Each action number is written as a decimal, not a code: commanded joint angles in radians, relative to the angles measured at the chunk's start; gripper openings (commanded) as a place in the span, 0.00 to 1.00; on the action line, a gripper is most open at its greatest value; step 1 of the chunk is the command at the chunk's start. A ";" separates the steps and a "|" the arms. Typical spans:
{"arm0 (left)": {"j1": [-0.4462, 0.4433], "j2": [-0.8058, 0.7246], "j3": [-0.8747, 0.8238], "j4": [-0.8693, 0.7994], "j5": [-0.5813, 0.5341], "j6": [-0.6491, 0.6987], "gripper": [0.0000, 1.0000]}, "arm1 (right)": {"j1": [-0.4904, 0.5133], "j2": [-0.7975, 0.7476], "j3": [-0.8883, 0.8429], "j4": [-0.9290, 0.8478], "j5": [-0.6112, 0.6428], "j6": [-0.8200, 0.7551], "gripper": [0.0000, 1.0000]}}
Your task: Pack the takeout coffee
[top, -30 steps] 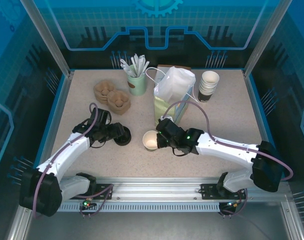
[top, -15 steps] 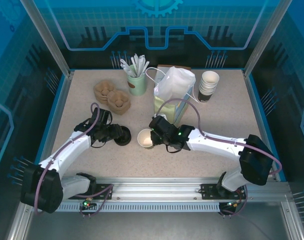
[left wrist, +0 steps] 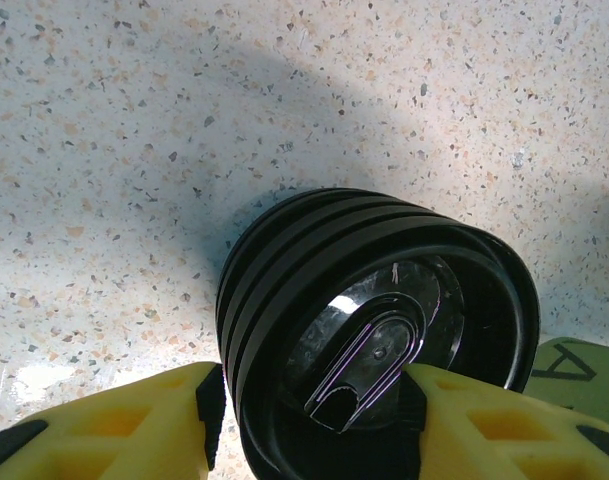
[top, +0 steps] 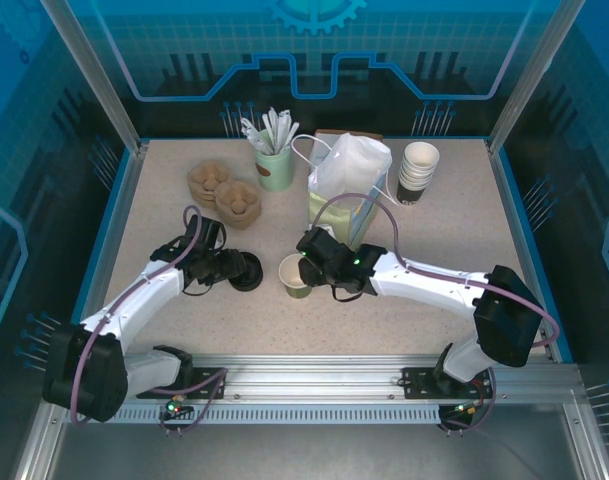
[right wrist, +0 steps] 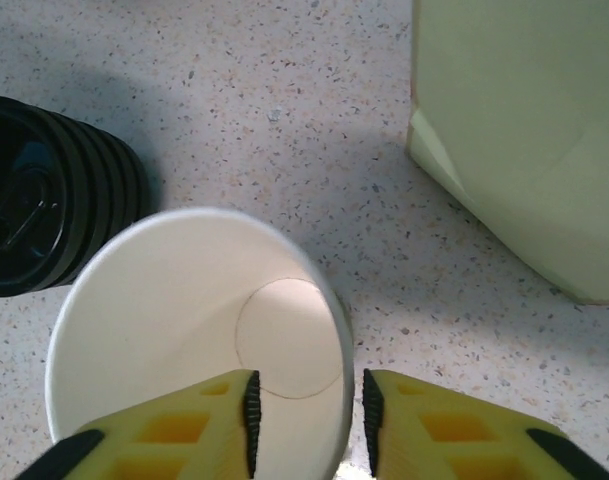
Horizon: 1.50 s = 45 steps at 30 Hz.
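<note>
The takeout coffee cup (top: 293, 270) stands lidless on the table, a small paper cup with pale green sides and a white inside (right wrist: 184, 330). My right gripper (top: 307, 274) (right wrist: 306, 420) is open and straddles its right wall, one finger inside and one outside, with a gap on both sides. Just left of the cup sits a stack of black lids (top: 247, 272) (left wrist: 374, 300) (right wrist: 44, 210). The left gripper (top: 238, 268) (left wrist: 312, 420) is half open at the top lid, its pads still closing. A pale green paper bag (top: 344, 190) (right wrist: 524, 130) stands behind the cup.
A mint-green cup of white stirrers (top: 275, 170) stands at the back. Two brown pulp cup carriers (top: 224, 192) lie at the back left. A stack of lidless white-and-black cups (top: 417, 170) stands right of the bag. Blue rails edge the table.
The right arm slid the cup left toward the lid stack, then its jaws opened off the rim. The left jaws narrowed at the top lid.
</note>
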<state>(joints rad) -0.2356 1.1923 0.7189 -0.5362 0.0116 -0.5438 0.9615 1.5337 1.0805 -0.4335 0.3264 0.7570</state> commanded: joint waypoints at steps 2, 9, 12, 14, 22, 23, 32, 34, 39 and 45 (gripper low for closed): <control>0.006 0.016 0.013 0.005 -0.013 0.019 0.49 | -0.007 -0.010 0.047 -0.050 0.017 0.000 0.42; 0.004 0.030 0.017 0.011 -0.025 0.027 0.44 | -0.007 -0.065 0.077 -0.097 0.008 -0.022 0.48; 0.004 0.033 0.020 0.010 -0.029 0.028 0.39 | -0.009 -0.105 0.087 -0.117 0.004 -0.034 0.48; 0.004 0.034 0.020 0.010 -0.032 0.032 0.37 | -0.009 -0.137 0.086 -0.125 0.000 -0.041 0.48; 0.004 0.040 0.028 -0.002 -0.079 0.037 0.29 | -0.019 -0.259 0.060 -0.151 0.016 -0.048 0.48; 0.004 0.042 0.031 -0.004 -0.088 0.040 0.27 | -0.023 -0.270 0.056 -0.154 0.017 -0.048 0.48; 0.004 0.067 0.048 -0.012 -0.137 0.051 0.21 | -0.056 -0.330 0.032 -0.180 0.022 -0.056 0.48; 0.005 0.067 0.054 -0.014 -0.150 0.052 0.20 | -0.058 -0.338 0.032 -0.186 0.022 -0.056 0.48; 0.008 0.088 0.080 -0.031 -0.194 0.058 0.19 | -0.066 -0.357 0.029 -0.187 0.022 -0.061 0.48; 0.042 0.121 0.112 -0.038 -0.217 0.072 0.19 | -0.076 -0.375 0.016 -0.185 0.019 -0.064 0.48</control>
<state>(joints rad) -0.2153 1.2991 0.7952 -0.5465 -0.1699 -0.4969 0.8989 1.1797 1.1152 -0.5983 0.3340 0.7059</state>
